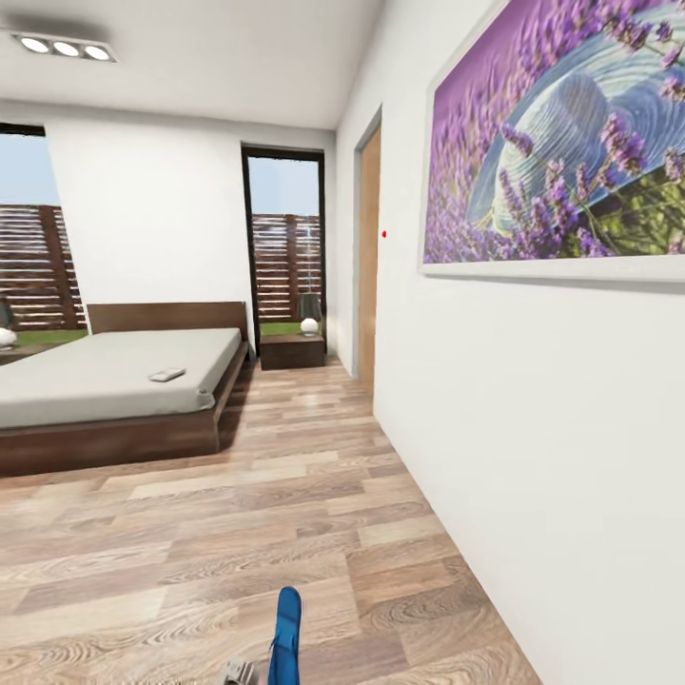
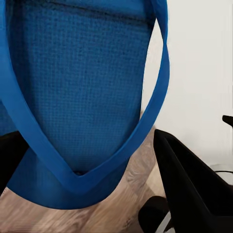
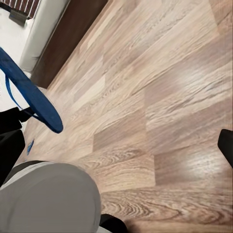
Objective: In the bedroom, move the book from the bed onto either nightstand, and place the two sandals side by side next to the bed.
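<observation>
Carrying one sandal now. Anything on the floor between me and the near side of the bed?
Nothing visible. The wood floor from the held sandal up to the bed frame looks bare in the head view. The book lies on the mattress, and the nightstand stands beyond the bed's far corner.

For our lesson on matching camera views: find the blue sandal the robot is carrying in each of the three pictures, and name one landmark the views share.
Head view: the blue sandal stands on edge at the bottom centre, over the floor.
Left wrist view: its sole and thong strap loom close up between the dark gripper fingers.
Right wrist view: its rounded end juts in from one side.
Shared landmark: the wood-plank floor.
</observation>
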Available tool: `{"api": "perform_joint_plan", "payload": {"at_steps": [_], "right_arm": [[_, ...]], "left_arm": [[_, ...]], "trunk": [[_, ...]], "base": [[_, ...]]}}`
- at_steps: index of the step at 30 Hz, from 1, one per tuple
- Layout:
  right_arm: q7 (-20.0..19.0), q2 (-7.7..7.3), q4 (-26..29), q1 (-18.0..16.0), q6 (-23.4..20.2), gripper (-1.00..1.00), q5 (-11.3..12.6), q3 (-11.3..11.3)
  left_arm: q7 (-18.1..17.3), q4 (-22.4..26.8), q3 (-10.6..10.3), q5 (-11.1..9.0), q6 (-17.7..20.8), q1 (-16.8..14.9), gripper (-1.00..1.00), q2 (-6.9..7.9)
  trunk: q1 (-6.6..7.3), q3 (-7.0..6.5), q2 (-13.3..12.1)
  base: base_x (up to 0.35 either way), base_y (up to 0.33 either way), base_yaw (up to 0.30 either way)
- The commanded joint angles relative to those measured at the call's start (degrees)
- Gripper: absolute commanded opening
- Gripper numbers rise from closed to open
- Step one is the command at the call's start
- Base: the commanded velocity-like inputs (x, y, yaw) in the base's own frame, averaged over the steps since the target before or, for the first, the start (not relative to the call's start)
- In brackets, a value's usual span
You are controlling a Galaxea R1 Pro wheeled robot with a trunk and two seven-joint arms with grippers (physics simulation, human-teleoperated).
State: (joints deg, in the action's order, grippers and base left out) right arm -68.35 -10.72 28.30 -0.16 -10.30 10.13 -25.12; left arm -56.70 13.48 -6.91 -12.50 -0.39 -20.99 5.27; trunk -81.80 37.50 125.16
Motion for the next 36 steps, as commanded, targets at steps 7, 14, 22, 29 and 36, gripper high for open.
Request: {"api": "perform_joint_plan", "payload": {"at_steps": [7,14,22,29,36], "right_arm": [[-0.24,-0.25,0.00,-0.02,-0.60,1.00,0.24,-0.10],[-0.28,-0.19,0.08,-0.02,-0.60,1.00,0.24,-0.03],[-0.26,-0.12,0.09,-0.02,-0.60,1.00,0.24,-0.02],[-0.29,-0.21,0.04,-0.02,-0.60,1.00,0.24,-0.03],[-0.30,-0.21,0.05,-0.02,-0.60,1.00,0.24,-0.02]], "left_arm": [[0.05,-0.03,-0.43,-0.42,-0.31,-0.05,-1.00,0.13],[0.02,-0.03,-0.47,-0.37,-0.32,-0.02,-1.00,0.18],[0.28,-0.03,-0.49,-0.34,-0.30,-0.02,-1.00,0.02],[1.17,-0.03,-0.49,-0.34,-0.32,-0.02,-1.00,0.08],[1.48,-0.03,-0.54,-0.34,-0.47,-0.03,-1.00,0.07]], "trunk": [[0.01,0.07,0.03],[0.01,0.07,0.03],[0.01,0.07,0.03],[0.01,0.07,0.03],[0.01,0.07,0.03]], "base": [[0.000,0.000,0.292],[0.000,0.000,0.292],[0.000,0.000,0.292],[0.000,0.000,0.189],[0.000,0.000,0.077]]}}
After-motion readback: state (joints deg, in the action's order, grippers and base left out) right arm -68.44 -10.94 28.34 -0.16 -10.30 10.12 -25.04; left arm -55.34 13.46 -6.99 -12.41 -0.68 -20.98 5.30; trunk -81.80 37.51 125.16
